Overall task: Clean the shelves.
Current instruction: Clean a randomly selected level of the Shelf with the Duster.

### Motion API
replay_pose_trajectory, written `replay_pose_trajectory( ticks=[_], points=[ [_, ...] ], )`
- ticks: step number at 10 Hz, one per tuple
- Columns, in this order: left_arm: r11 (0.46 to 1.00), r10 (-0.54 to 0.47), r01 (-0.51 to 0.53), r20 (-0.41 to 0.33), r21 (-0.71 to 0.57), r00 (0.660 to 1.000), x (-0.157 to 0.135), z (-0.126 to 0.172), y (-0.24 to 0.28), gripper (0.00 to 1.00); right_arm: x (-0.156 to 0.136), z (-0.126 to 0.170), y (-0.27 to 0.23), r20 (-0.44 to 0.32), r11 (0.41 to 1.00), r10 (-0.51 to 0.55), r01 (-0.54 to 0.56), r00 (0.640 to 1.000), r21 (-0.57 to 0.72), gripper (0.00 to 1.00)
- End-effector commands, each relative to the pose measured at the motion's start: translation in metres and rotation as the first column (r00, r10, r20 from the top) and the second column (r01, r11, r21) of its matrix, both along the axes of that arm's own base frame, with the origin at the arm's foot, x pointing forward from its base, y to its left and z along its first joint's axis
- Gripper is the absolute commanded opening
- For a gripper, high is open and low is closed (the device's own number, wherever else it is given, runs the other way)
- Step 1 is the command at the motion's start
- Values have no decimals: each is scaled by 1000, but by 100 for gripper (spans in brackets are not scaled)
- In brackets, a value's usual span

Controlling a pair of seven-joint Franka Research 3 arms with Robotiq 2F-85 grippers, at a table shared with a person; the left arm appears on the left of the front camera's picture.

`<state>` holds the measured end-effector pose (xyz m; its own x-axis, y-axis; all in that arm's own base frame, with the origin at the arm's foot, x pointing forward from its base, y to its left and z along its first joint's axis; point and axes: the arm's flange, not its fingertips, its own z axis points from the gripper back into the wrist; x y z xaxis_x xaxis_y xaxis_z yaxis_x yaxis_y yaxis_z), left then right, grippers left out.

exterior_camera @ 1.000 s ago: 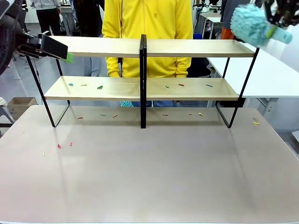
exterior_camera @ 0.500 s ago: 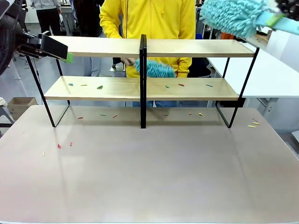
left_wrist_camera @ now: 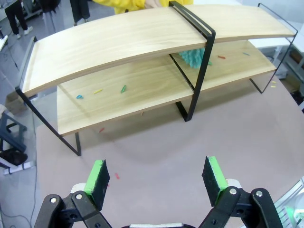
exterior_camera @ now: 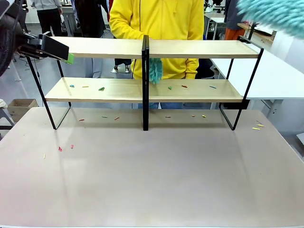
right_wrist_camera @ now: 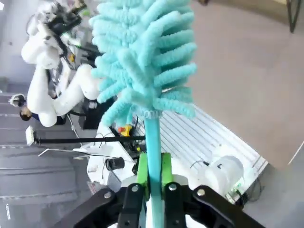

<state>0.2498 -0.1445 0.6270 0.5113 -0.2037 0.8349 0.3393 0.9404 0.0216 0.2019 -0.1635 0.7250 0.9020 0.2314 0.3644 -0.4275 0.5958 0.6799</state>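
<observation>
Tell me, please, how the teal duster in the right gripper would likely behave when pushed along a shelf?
The duster probably feels light; its fluffy strands should flop and squash against the shelves. Its thin handle, pinched by the right gripper, might flex or swivel sideways.

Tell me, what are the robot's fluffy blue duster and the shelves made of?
The duster looks like soft chenille microfibre: fat, matte turquoise noodles on a smooth handle, probably plastic. The shelves look like light wood boards with visible grain, maybe laminate, in a thin black frame, likely painted metal.
</observation>
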Motion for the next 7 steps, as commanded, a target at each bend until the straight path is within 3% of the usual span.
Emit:
replay_pose_trajectory(
  ticks=[1, 2, 3, 4, 7],
  points=[
    [1000, 6, -6, 0, 2, 1000, 1, -1, 1, 100, -45, -11, -32, 285, 975, -53, -11, 957, 220, 0],
    [1000, 6, -6, 0, 2, 1000, 1, -1, 1, 100, -57, -14, -43, 375, 963, -61, -44, 925, 265, 0],
    [1000, 6, -6, 0, 2, 1000, 1, -1, 1, 100, -49, -17, -41, 360, 963, -97, -5, 928, 270, 0],
    [1000, 6, -6, 0, 2, 1000, 1, -1, 1, 100, -69, -5, -51, 243, 981, -87, 42, 966, 188, 0],
    [1000, 6, -6, 0, 2, 1000, 1, -1, 1, 100, -69, -5, -51, 243, 981, -87, 42, 966, 188, 0]
  ],
)
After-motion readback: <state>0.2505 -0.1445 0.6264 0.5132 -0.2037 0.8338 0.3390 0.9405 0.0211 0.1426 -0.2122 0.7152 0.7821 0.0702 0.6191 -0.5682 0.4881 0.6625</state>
